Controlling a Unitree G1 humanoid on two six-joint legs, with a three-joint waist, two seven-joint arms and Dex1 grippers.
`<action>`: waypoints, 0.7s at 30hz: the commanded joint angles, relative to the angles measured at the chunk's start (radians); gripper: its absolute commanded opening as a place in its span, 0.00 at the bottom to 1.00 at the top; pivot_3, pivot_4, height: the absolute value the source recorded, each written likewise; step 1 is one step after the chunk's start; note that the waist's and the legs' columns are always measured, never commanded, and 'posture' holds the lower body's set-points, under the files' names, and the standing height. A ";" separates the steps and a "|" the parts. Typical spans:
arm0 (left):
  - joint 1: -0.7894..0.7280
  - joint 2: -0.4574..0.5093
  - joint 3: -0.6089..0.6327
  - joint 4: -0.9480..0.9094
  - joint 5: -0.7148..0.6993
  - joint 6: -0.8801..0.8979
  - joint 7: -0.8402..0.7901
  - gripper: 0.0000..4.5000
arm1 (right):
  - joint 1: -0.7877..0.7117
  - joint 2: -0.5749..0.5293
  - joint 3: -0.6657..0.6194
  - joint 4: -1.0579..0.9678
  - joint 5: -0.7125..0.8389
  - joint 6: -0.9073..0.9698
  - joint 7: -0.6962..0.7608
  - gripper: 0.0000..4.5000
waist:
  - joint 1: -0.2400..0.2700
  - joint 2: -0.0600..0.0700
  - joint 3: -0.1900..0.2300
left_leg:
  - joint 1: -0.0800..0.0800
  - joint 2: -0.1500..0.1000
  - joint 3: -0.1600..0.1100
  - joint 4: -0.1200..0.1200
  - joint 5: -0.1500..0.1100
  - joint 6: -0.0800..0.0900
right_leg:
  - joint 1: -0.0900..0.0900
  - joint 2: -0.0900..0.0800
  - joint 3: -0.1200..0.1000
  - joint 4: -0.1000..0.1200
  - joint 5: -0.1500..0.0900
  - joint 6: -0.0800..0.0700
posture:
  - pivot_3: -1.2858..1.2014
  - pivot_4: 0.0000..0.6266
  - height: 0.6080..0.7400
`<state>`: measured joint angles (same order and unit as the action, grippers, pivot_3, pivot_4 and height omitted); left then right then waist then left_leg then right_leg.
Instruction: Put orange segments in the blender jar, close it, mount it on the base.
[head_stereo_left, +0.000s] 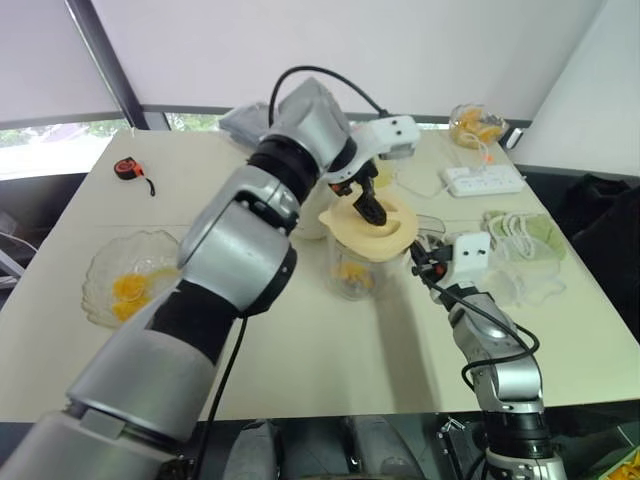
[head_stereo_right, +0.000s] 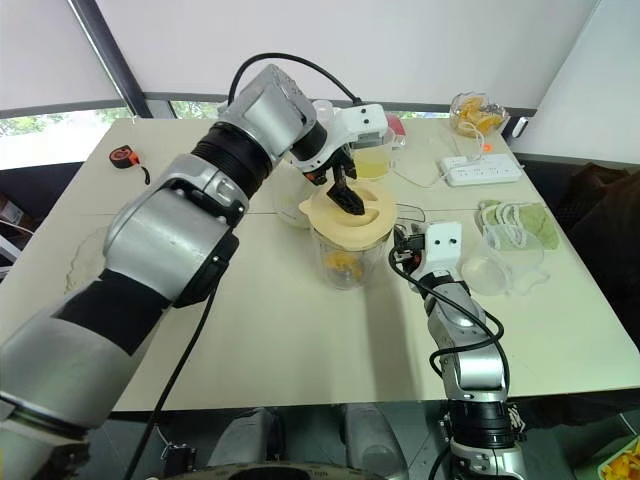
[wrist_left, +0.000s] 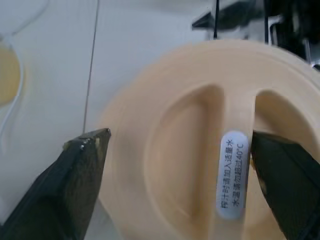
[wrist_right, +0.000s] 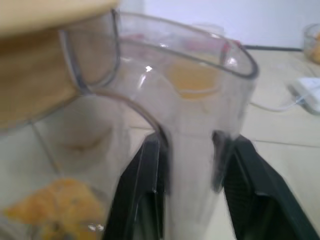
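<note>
The clear blender jar (head_stereo_left: 352, 262) stands mid-table with orange segments (head_stereo_right: 342, 263) at its bottom. A cream-yellow lid (head_stereo_right: 352, 215) lies on its mouth. My left gripper (wrist_left: 180, 137) hovers just above the lid, open, with its fingers (wrist_left: 82, 185) spread either side of the lid's centre ridge. My right gripper (wrist_right: 190, 150) reaches in level from the right and is shut on the jar's side handle (wrist_right: 192, 125). Part of the cream-white base (head_stereo_right: 290, 205) shows just behind the jar, mostly hidden by my left arm.
A ruffled glass bowl (head_stereo_left: 100, 275) with more orange pieces sits at the left. A cup of yellow liquid (head_stereo_right: 372, 160), a power strip (head_stereo_left: 483, 180) and a tub of fruit (head_stereo_left: 475, 125) stand behind. A clear container (head_stereo_right: 500, 265) and green cloth (head_stereo_left: 525, 232) lie right. A tape measure (head_stereo_left: 128, 168) lies far left.
</note>
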<state>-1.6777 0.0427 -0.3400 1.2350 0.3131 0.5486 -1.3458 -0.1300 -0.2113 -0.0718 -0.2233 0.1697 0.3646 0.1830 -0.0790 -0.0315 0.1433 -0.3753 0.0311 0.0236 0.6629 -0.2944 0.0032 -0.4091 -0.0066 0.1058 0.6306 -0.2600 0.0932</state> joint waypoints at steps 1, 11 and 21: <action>-0.035 0.048 0.025 -0.008 -0.029 0.057 -0.026 0.99 | 0.021 0.001 0.061 0.011 -0.010 0.020 0.039 0.22 | -0.003 -0.001 0.004 | 0.000 0.000 0.000 -0.001 0.000 0.000 | -0.001 0.001 0.000 0.000 0.000 0.000 | 0.52 0.24 1.00; -0.148 0.140 0.198 -0.093 -0.212 0.289 0.010 0.99 | 0.020 0.014 0.062 0.031 -0.015 0.003 0.036 0.22 | -0.018 0.000 0.014 | -0.016 0.002 -0.002 -0.003 0.000 0.001 | -0.021 0.012 0.001 0.007 0.004 0.001 | 0.52 0.24 1.00; 0.240 0.129 0.455 -0.611 -0.375 0.107 0.515 0.99 | 0.024 0.037 0.066 0.042 -0.025 -0.014 0.029 0.22 | -0.019 0.003 0.016 | -0.010 0.003 -0.002 -0.003 0.000 0.000 | -0.021 0.011 0.003 0.018 0.004 0.001 | 0.52 0.24 1.00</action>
<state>-1.4949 0.1835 0.1032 0.7554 -0.0475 0.7458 -0.8972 -0.1350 -0.1807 -0.0518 -0.2232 0.1595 0.3208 0.2037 -0.0981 -0.0288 0.1590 -0.3839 0.0364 0.0220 0.6597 -0.2935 0.0021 -0.4291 0.0044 0.1099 0.6496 -0.2561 0.0941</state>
